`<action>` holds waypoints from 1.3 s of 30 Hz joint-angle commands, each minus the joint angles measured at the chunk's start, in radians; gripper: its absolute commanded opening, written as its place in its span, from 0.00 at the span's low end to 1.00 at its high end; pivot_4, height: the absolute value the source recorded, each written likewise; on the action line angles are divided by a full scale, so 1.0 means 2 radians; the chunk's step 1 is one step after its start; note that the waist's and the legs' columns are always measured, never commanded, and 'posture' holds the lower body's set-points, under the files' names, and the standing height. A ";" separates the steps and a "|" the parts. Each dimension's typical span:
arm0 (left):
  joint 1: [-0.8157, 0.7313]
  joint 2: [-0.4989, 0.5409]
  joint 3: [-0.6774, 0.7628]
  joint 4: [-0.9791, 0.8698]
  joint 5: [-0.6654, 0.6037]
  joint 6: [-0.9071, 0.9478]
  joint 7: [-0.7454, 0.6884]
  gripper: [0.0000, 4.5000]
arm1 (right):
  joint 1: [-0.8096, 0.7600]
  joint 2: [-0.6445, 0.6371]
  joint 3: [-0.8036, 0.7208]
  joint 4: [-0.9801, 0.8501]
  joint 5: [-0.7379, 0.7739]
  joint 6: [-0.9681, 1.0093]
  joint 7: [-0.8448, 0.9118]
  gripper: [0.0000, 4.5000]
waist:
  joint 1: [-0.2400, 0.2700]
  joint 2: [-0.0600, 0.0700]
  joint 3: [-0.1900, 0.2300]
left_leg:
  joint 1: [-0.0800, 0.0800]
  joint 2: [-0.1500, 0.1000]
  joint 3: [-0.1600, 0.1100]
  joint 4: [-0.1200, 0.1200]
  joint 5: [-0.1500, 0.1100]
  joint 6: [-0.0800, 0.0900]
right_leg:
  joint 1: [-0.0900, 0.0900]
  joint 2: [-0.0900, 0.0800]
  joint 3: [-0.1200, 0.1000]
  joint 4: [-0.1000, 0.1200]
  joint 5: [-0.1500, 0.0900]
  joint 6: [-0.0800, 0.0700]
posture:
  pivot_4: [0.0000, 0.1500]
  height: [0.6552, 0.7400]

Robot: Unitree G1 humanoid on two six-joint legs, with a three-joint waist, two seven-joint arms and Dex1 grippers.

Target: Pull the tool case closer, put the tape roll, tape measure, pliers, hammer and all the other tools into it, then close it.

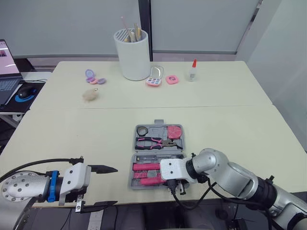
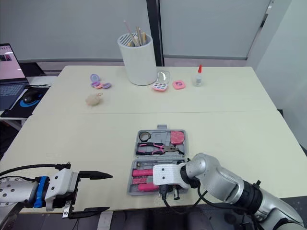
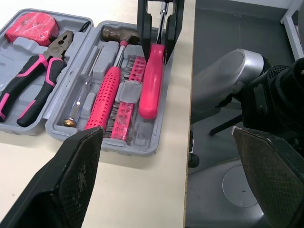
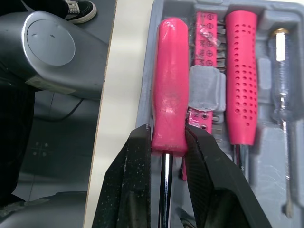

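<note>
While the tool case [image 1: 159, 127] lies open at lower centre of the head view on the counter [image 1: 96, 129], the right pincer [image 4: 167, 135] is clamped on the pink handle of a screwdriver [image 4: 170, 85] along the case's bottom edge. Hammer [image 3: 107, 90], pliers [image 1: 151, 142], tape measure [image 1: 174, 131] and tape roll [image 1: 142, 130] sit in the case. Left pincer [image 1: 114, 186], lower left: fingers wide apart, empty.

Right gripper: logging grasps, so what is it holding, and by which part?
The right gripper grips the pink screwdriver by the end of its handle, where the metal shaft begins.
</note>
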State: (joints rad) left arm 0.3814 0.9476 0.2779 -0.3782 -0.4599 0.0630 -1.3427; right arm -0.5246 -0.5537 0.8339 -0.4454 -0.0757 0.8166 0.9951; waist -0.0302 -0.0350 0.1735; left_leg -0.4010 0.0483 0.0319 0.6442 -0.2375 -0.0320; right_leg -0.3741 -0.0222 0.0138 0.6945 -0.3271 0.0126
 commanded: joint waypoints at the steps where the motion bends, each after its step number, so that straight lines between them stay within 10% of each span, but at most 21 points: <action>1: 0.000 0.010 0.018 -0.019 -0.009 0.011 0.001 1.00 | -0.006 0.016 0.010 0.007 -0.007 -0.015 -0.006 0.15 | 0.000 0.000 0.000 | 0.000 0.000 0.000 0.000 0.000 0.000 | 0.000 0.000 0.000 0.000 0.000 0.000 | 1.00 0.96; 17: 0.015 0.002 0.027 -0.007 -0.002 -0.002 -0.006 1.00 | -0.002 0.077 0.027 0.062 -0.020 -0.022 -0.025 0.15 | 0.000 0.000 0.000 | 0.000 0.000 0.000 0.000 0.000 0.000 | 0.000 0.000 0.000 0.001 0.000 0.000 | 1.00 0.96; 24: 0.027 -0.010 0.021 0.019 0.009 -0.040 -0.010 1.00 | -0.011 0.052 -0.009 0.014 0.018 -0.016 0.013 0.54 | 0.000 0.000 0.000 | 0.000 0.000 0.000 0.000 0.000 0.000 | 0.000 0.000 0.000 0.001 0.000 0.000 | 1.00 0.96; 29: 0.025 -0.013 0.016 0.028 0.012 -0.051 -0.010 1.00 | -0.034 0.036 -0.050 0.001 0.064 -0.035 0.055 0.54 | -0.001 0.000 0.000 | 0.000 0.000 0.000 0.000 0.000 0.000 | 0.000 0.000 0.000 0.001 0.000 0.000 | 1.00 0.96; 39: 0.016 -0.013 0.012 0.019 0.008 -0.041 -0.003 1.00 | -0.021 0.051 -0.015 0.083 0.021 -0.135 0.037 0.02 | -0.001 -0.001 0.000 | 0.000 0.000 0.000 0.000 0.000 0.000 | 0.000 0.000 0.000 0.001 0.000 0.000 | 1.00 0.96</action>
State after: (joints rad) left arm 0.4179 0.9196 0.3011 -0.3107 -0.4363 -0.0241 -1.3557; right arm -0.5666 -0.4570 0.7969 -0.2783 -0.0196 0.5860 1.0742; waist -0.0313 -0.0361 0.1729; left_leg -0.4006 0.0483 0.0316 0.6439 -0.2375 -0.0320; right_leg -0.3744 -0.0226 0.0131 0.6959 -0.3273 0.0122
